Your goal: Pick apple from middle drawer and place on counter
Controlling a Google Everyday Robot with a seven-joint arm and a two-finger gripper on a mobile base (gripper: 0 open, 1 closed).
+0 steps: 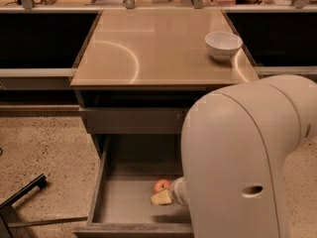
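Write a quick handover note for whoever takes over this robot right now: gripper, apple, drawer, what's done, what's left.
Gripper: down inside the open middle drawer, right beside the apple, mostly hidden behind the arm; grasp unconfirmed.
Apple: appears to sit on the drawer floor, towards the front.
Counter: white bowl at its right edge.
Done: drawer open, gripper at the apple.
Left: grasp, lift out, place on counter.

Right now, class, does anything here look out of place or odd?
Yes: a small round red-orange apple lies in the open deep grey middle drawer, an odd spot for fruit. The claw sits beside it, inside the drawer.
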